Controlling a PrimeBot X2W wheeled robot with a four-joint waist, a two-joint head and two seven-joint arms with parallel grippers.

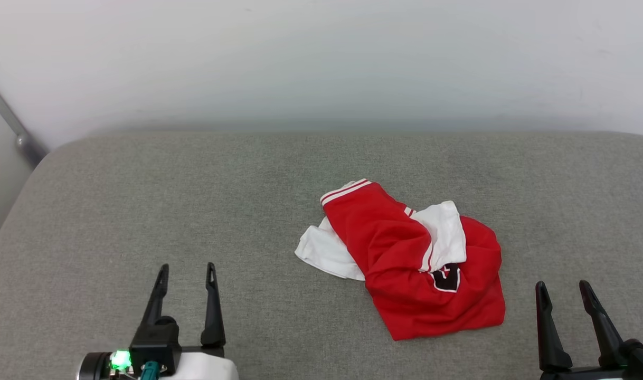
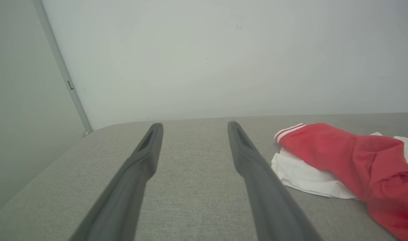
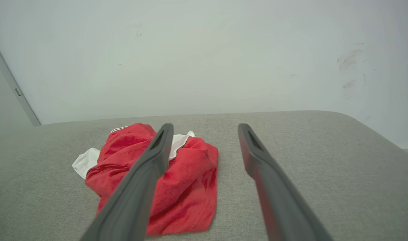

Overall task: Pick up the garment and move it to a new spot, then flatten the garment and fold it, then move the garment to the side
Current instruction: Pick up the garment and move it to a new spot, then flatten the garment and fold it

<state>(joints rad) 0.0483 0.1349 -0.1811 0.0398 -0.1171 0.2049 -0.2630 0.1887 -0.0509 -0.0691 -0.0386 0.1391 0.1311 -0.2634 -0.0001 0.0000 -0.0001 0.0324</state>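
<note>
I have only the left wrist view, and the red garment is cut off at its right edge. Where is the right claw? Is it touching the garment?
Observer: No. In the head view the right claw is open, nearer to the robot than the garment and to its right, apart from it.
Operator: Is any print showing?
Observer: Yes, a black white-edged mark shows on the near right part, half hidden by folds.
Operator: Which claw is closer to it?
Observer: The right one. The left claw, also open, is farther off, with bare grey cushion between.
</note>
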